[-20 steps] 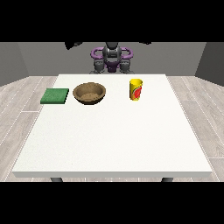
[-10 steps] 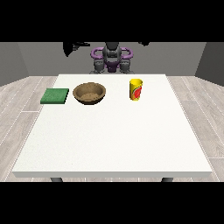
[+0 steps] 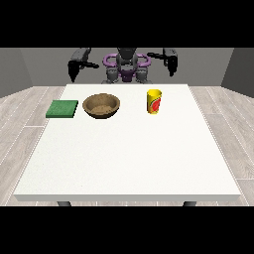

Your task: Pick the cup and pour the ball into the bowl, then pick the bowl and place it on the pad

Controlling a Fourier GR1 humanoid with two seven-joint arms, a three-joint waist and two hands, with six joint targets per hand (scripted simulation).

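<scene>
A yellow cup with a red mark stands upright on the white table, right of centre near the far edge. No ball shows inside it from here. Left of it sits a brown wooden bowl, and further left a flat green pad. Both black hands are raised behind the table's far edge, apart from everything. The hand at the view's left hangs above the far left corner. The hand at the view's right hangs above and behind the cup. Fingers on both point downward and hold nothing.
The robot's torso stands behind the middle of the far edge. Grey floor surrounds the table. The bowl, cup and pad lie in a row along the far third of the table.
Both arms have swung outward and the hands have come down lower beside the torso. Cup, bowl and pad have not moved.
</scene>
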